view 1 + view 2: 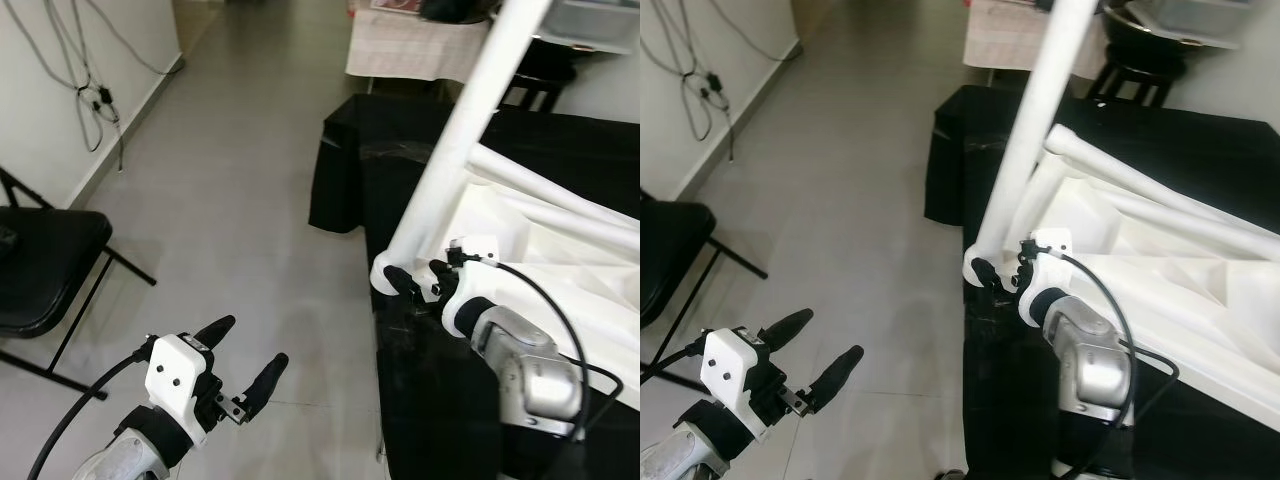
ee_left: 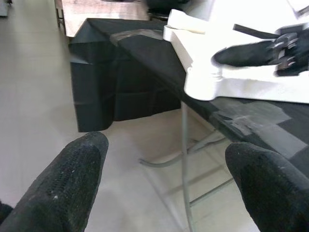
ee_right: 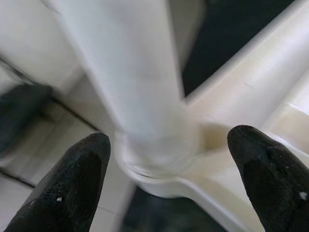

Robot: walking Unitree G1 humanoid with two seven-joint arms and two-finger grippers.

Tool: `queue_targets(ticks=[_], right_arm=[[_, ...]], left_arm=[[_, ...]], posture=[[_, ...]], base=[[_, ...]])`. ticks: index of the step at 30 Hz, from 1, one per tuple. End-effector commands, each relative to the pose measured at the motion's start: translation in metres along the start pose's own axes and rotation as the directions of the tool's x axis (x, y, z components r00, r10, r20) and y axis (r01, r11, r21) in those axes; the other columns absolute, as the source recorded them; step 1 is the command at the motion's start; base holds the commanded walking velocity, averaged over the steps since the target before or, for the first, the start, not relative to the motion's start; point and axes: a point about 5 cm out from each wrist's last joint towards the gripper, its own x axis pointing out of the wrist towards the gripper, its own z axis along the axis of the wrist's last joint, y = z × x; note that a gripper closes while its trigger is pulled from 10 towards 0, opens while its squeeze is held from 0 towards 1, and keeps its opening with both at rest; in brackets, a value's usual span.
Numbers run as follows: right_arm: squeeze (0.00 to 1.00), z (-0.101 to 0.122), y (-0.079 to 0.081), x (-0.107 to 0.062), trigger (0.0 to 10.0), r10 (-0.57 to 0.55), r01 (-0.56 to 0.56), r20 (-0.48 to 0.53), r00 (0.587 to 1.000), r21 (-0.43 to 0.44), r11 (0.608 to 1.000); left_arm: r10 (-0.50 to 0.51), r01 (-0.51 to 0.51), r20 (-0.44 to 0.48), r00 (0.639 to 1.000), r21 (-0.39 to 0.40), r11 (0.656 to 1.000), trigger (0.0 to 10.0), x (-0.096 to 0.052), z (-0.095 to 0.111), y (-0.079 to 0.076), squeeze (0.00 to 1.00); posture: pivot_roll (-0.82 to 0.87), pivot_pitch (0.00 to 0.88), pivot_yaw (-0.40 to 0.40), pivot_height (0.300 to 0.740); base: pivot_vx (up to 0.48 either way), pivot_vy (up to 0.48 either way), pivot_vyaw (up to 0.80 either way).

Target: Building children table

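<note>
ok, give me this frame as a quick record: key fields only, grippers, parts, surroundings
workpiece: upside-down white plastic children's table lying on a black-draped table
leg: round white table leg standing in the corner socket, tilted
right gripper: at the leg's base, fingers open either side of it
left gripper: open, over the grey floor, holding nothing
surroundings: black folding chair on the robot's left, cables on the white wall

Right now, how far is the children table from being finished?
Done: one white leg stands in the corner socket of the upturned white tabletop on the black-covered table. In hand: the right gripper, open, brackets that leg's base. Left gripper idle, open. Other legs: cannot tell.
</note>
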Motion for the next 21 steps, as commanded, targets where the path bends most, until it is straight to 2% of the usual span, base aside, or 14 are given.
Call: queue_targets(ticks=[1, 2, 4, 5, 6, 7, 9, 12, 13, 18, 19, 20, 21], right_arm=[[1.0, 0.005, 0.0, -0.001, 10.0, 0.054, -0.055, 0.04, 0.998, 0.017, 0.998], [1.0, 0.008, -0.001, -0.003, 10.0, 0.119, -0.118, 0.031, 0.992, -0.031, 0.992], [1.0, 0.008, -0.001, -0.003, 10.0, 0.119, -0.118, 0.031, 0.992, -0.031, 0.992], [0.53, 0.01, -0.002, -0.008, 10.0, 0.198, -0.198, -0.007, 0.98, -0.106, 0.975], [0.0, 0.01, -0.002, -0.013, 10.0, 0.272, -0.282, -0.077, 0.959, -0.206, 0.937], [0.0, 0.008, -0.003, -0.016, 10.0, 0.311, -0.34, -0.144, 0.939, -0.273, 0.9], [0.0, 0.01, -0.005, -0.017, 10.0, 0.345, -0.406, -0.227, 0.911, -0.352, 0.843], [0.0, 0.012, -0.005, -0.016, 10.0, 0.352, -0.421, -0.241, 0.905, -0.37, 0.828], [0.0, 0.014, -0.003, -0.011, 10.0, 0.343, -0.419, -0.249, 0.906, -0.405, 0.813], [0.0, 0.015, 0.004, 0.002, 10.0, 0.319, -0.395, -0.238, 0.917, -0.445, 0.803], [0.0, 0.009, 0.017, 0.011, 10.0, 0.346, -0.422, -0.243, 0.906, -0.458, 0.783], [0.0, 0.009, 0.017, 0.011, 10.0, 0.346, -0.422, -0.243, 0.906, -0.458, 0.783], [0.0, 0.004, 0.026, 0.016, 10.0, 0.374, -0.449, -0.25, 0.893, -0.462, 0.764]], left_arm=[[0.033, -0.034, -0.024, 0.999, -0.023, 0.999, 10.0, -0.002, -0.004, 0.002, 0.0], [0.076, -0.076, -0.035, 0.997, -0.025, 0.997, 10.0, -0.003, -0.006, 0.007, 0.0], [0.076, -0.076, -0.035, 0.997, -0.025, 0.997, 10.0, -0.003, -0.006, 0.007, 0.0], [0.123, -0.124, -0.052, 0.991, -0.019, 0.992, 10.0, -0.004, -0.007, 0.012, 0.0], [0.167, -0.169, -0.064, 0.984, -0.019, 0.985, 10.0, -0.004, -0.009, 0.018, 0.0], [0.198, -0.199, -0.067, 0.978, -0.017, 0.98, 10.0, -0.004, -0.01, 0.022, 0.0], [0.22, -0.222, -0.068, 0.973, -0.012, 0.975, 10.0, -0.004, -0.01, 0.026, 0.0], [0.219, -0.22, -0.066, 0.974, -0.012, 0.975, 10.0, -0.004, -0.01, 0.026, 0.0], [0.211, -0.212, -0.065, 0.975, -0.01, 0.977, 10.0, -0.003, -0.01, 0.025, 0.0], [0.205, -0.207, -0.063, 0.977, -0.013, 0.978, 10.0, -0.002, -0.01, 0.025, 0.0], [0.203, -0.204, -0.062, 0.977, -0.019, 0.979, 10.0, -0.001, -0.01, 0.025, 0.0], [0.203, -0.204, -0.062, 0.977, -0.019, 0.979, 10.0, -0.001, -0.01, 0.025, 0.0], [0.203, -0.205, -0.062, 0.977, -0.024, 0.978, 10.0, 0.0, -0.01, 0.025, 0.0]], posture=[[-0.12, 0.086, -0.089, 0.74], [-0.11, 0.08, -0.086, 0.74], [-0.11, 0.08, -0.086, 0.74], [-0.11, 0.073, -0.084, 0.74], [-0.11, 0.068, -0.081, 0.74], [-0.11, 0.06, -0.077, 0.74], [-0.12, 0.056, -0.076, 0.74], [-0.12, 0.056, -0.076, 0.74], [-0.11, 0.054, -0.077, 0.74], [-0.11, 0.05, -0.077, 0.74], [-0.11, 0.047, -0.071, 0.74], [-0.11, 0.047, -0.071, 0.74], [-0.1, 0.047, -0.072, 0.74]], base=[[0.0, 0.0, 0.0], [0.0, 0.0, 0.0], [0.0, 0.0, 0.0], [0.0, 0.0, 0.0], [0.0, 0.0, 0.0], [0.0, 0.0, 0.0], [0.0, 0.0, 0.0], [0.0, 0.0, 0.0], [0.0, -0.465, 0.0], [0.0, -0.465, 0.0], [0.0, -0.465, 0.0], [0.0, -0.465, 0.0], [0.0, -0.465, 0.0]])
